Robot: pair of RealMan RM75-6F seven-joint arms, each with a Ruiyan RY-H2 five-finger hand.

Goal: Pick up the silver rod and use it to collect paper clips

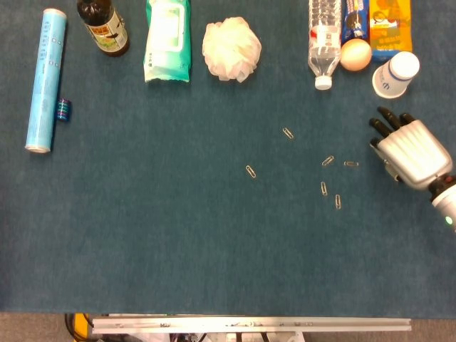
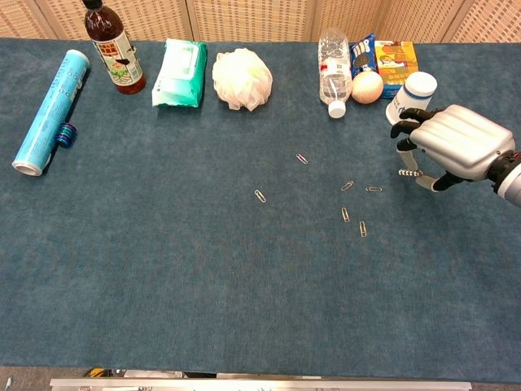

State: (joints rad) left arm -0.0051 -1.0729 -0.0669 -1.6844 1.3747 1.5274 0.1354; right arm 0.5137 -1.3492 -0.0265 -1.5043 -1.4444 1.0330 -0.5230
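Here the R hand hung at the table's right edge, just below the white cup, palm down, dark fingertips curled under. Chest view showed a short silvery stub under the fingers, apparently the silver rod, clasped in the hand; head view hid it. The paper clips lay loose on the cloth just left of the hand, apart from it, w/ two more further left. The back row held an egg, water bottle, white pouf, wipes pack and blue roll.
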